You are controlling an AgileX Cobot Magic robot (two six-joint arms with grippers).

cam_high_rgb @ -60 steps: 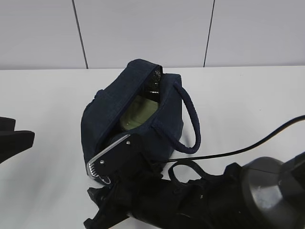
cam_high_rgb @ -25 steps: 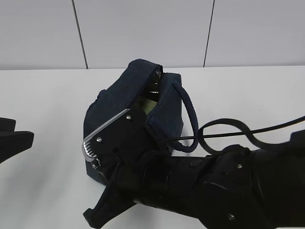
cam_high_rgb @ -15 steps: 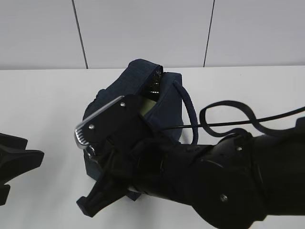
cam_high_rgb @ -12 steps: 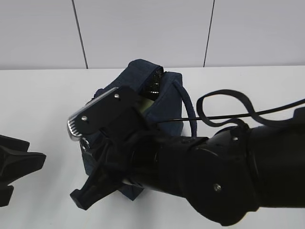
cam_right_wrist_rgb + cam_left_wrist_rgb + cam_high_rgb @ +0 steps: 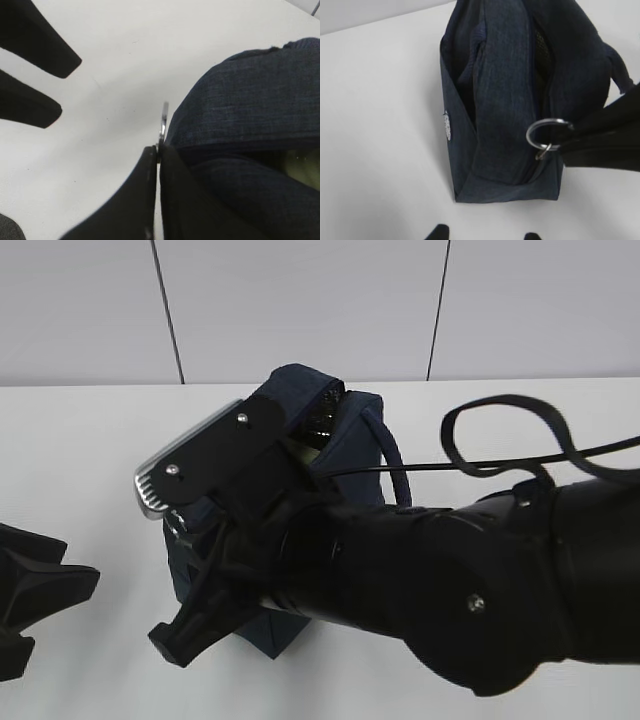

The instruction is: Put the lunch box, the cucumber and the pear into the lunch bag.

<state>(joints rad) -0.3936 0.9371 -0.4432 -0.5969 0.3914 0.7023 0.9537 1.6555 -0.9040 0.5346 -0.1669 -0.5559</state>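
2 arms share this moment, but only the right gripper is working: its fingers are pressed together on the metal ring pull at the near end of the lunch bag, pinching the ring edge-on, as the right wrist view shows. The left gripper hangs just short of the bag's near end with its 2 fingertips spread and touching nothing. The bag stands on the white table, and a pale green patch of the lunch box shows through the part-open mouth; neither the cucumber nor the pear can be seen (they may lie deeper inside, but that cannot be told). Judging by the grip, the step in hand is working the zip along its track. To do it well, the pull should run in line with the zipper and low to the fabric, slowly, so the ring does not slip from the pinch and the light bag does not drag; the free gripper could steady the near end. A small pale patch sits on the bag's side, its writing unreadable.
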